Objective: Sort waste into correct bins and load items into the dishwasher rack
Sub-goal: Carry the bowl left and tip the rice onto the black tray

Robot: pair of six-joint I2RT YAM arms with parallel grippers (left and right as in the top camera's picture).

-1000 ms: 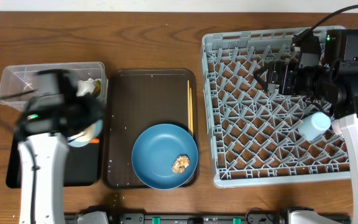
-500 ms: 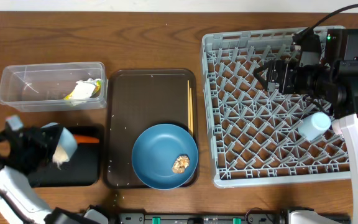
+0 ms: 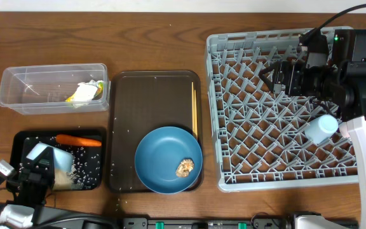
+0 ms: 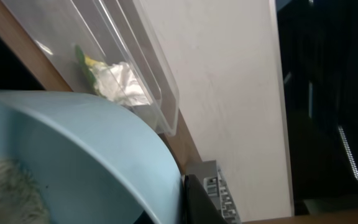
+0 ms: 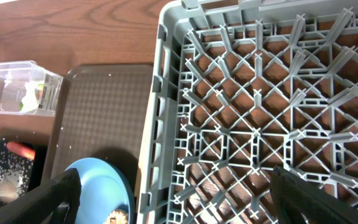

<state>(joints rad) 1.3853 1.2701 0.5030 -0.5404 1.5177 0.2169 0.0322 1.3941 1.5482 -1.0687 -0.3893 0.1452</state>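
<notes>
The pale blue-green bowl (image 3: 48, 158) is seen tipped on its side over the shallow black tray (image 3: 24, 138) at the front left, and it is clamped at its rim by the left gripper (image 3: 34, 173). In the left wrist view the bowl's pale wall (image 4: 92, 155) fills the lower left beside one dark finger (image 4: 199, 200), with a fuzzy whitish patch inside that cannot be made out. Loose white rice (image 3: 84, 166) is scattered across the black tray, and the orange carrot (image 3: 78, 140) lies along its far edge. Behind the tray, the clear plastic tub (image 3: 24, 86) holds the yellow-and-green snack wrapper (image 3: 78, 95) and the crumpled white tissue (image 3: 93, 89), which touch each other. On the brown serving tray (image 3: 145, 102) the wooden chopsticks (image 3: 194, 114) are laid along the right edge, and the dark blue plate (image 3: 164, 156) sits at the near end with the small brown food lump (image 3: 184, 166) on it. The grey dishwasher rack (image 3: 253, 133) is at the right, with the light blue cup (image 3: 321, 127) lying inside it near its right side. The right gripper (image 3: 267, 77) is held above the far part of the rack, its fingers (image 5: 61, 194) spread wide with nothing between them.
</notes>
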